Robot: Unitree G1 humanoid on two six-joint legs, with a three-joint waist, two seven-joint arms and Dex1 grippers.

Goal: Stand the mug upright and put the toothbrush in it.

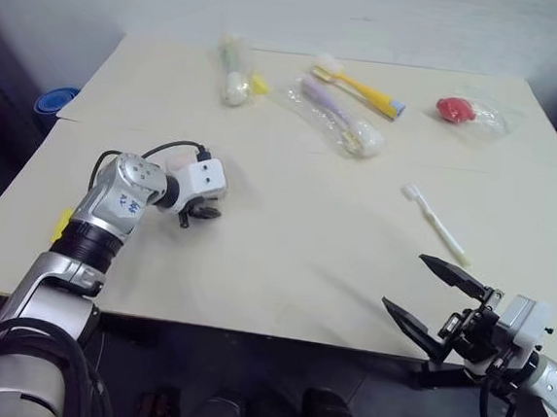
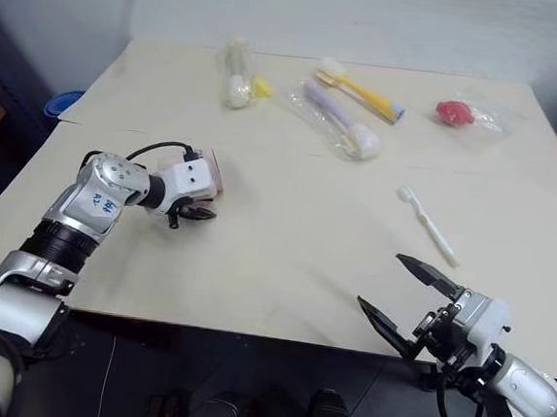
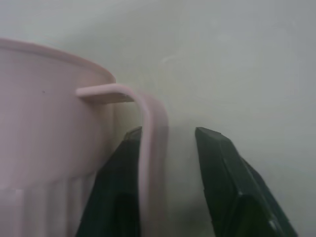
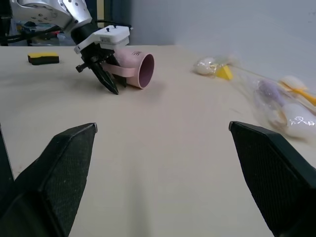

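Observation:
The pale pink mug [image 4: 136,69] lies on its side on the table's left half, its dark mouth facing the table's middle. My left gripper [image 3: 168,131] reaches down at it, its fingers narrowly open astride the mug's thin handle [image 3: 153,128]. One finger touches the handle and a gap shows at the other. The white toothbrush [image 1: 436,222] lies flat on the right half, beyond my right gripper [image 1: 404,280]. That gripper hangs wide open and empty over the near right edge.
At the back lie a wrapped pale item [image 1: 234,73], a purple toothbrush in clear wrap [image 1: 330,116], a yellow toothbrush [image 1: 359,87] and a red thing in a bag [image 1: 453,110]. A yellow-and-black block [image 4: 43,58] sits at the left edge.

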